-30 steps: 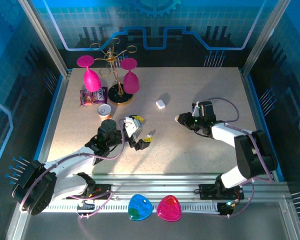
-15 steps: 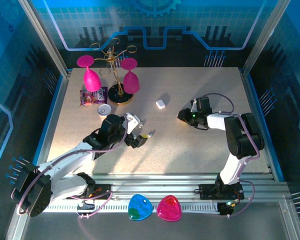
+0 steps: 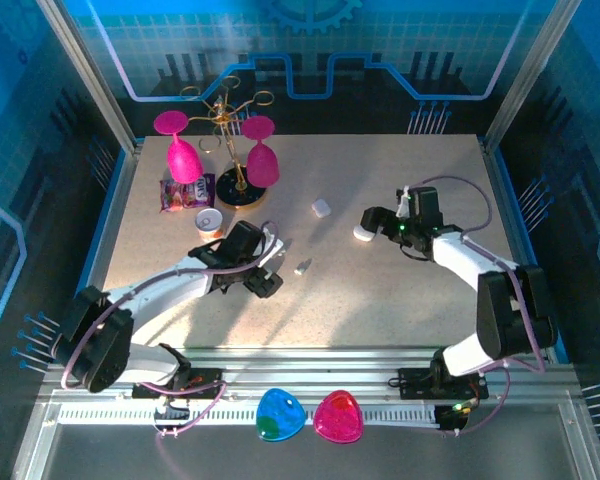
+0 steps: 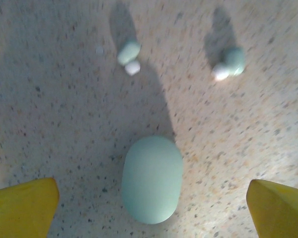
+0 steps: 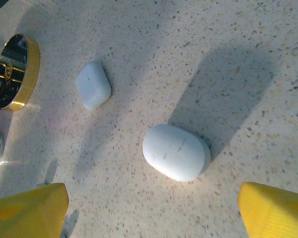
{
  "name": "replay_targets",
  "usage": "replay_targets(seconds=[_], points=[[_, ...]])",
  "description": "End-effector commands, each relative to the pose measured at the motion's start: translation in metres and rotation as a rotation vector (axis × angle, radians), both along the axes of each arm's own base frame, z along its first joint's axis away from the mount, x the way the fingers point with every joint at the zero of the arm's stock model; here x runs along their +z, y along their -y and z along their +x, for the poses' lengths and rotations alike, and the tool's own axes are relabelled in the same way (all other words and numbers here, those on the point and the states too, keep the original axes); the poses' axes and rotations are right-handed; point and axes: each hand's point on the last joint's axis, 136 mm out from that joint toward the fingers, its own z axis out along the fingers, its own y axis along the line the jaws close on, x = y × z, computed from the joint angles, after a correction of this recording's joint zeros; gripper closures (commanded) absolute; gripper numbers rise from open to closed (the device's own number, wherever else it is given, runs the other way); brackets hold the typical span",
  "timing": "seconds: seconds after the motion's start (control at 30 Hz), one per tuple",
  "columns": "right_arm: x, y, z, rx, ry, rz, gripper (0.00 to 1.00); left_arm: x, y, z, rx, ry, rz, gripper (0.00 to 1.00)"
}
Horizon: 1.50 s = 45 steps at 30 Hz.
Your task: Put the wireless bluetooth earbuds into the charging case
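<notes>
A mint pebble-shaped case [image 4: 152, 178] lies closed on the table between the yellow fingertips [image 4: 25, 208] of my left gripper [image 4: 153, 201], which is open and not touching it. Two tiny earbuds [image 4: 129, 55] [image 4: 229, 62] lie just beyond the case. One earbud [image 3: 302, 267] lies to the right of the left gripper [image 3: 267, 278]. A closed white case [image 5: 176, 151] rests just ahead of my open right gripper [image 5: 153, 198], apart from its fingers. From above, this white case [image 3: 363, 234] sits at the tip of the right gripper [image 3: 375, 222].
A smaller white case [image 3: 322, 208] lies further back, at centre. At the back left stand a gold rack with a round base [image 3: 242, 193], two pink glasses [image 3: 184, 158], a purple packet [image 3: 185, 193] and a small can [image 3: 210, 220].
The left gripper has dropped lower over the table and no white thing shows at its tip. The right wrist has drawn back to the right, baring the white case.
</notes>
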Motion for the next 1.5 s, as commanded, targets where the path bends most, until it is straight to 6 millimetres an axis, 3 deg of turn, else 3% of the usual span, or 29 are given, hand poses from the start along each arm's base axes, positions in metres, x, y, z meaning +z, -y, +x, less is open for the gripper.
replay_targets(seconds=[0.0, 0.23, 0.33, 0.67, 0.8, 0.9, 1.07, 1.17, 1.33, 1.47], points=[[-0.006, 0.007, -0.021, 0.015, -0.031, -0.054, 0.11, -0.008, -0.011, -0.006, 0.009, -0.056, 0.083, 0.05], [0.007, 0.011, -0.036, 0.019, -0.001, -0.063, 0.11, -0.025, -0.009, -0.003, 0.0, -0.111, 0.11, 0.11], [0.012, 0.011, -0.039, 0.021, 0.007, -0.06, 0.12, -0.027, -0.003, -0.001, -0.006, -0.118, 0.091, 0.21], [0.019, 0.014, -0.051, 0.017, 0.019, -0.061, 0.12, -0.042, -0.003, -0.001, -0.01, -0.156, 0.112, 0.3], [0.025, 0.014, -0.055, 0.017, 0.029, -0.052, 0.12, -0.043, -0.001, -0.002, -0.015, -0.162, 0.101, 0.51], [0.031, 0.012, -0.058, 0.02, 0.038, -0.037, 0.13, -0.039, 0.003, -0.003, -0.026, -0.158, 0.073, 0.58], [0.043, 0.005, -0.066, 0.041, 0.046, 0.019, 0.14, -0.022, 0.018, -0.001, -0.048, -0.125, -0.02, 0.63], [0.051, -0.007, -0.075, 0.073, 0.04, 0.099, 0.15, -0.001, 0.034, 0.002, -0.079, -0.075, -0.12, 0.63], [0.065, -0.039, -0.091, 0.171, 0.011, 0.276, 0.16, 0.046, 0.071, -0.002, -0.242, 0.056, -0.332, 0.63], [0.072, -0.067, -0.102, 0.232, -0.045, 0.397, 0.17, 0.068, 0.09, -0.001, -0.321, 0.149, -0.41, 0.63]])
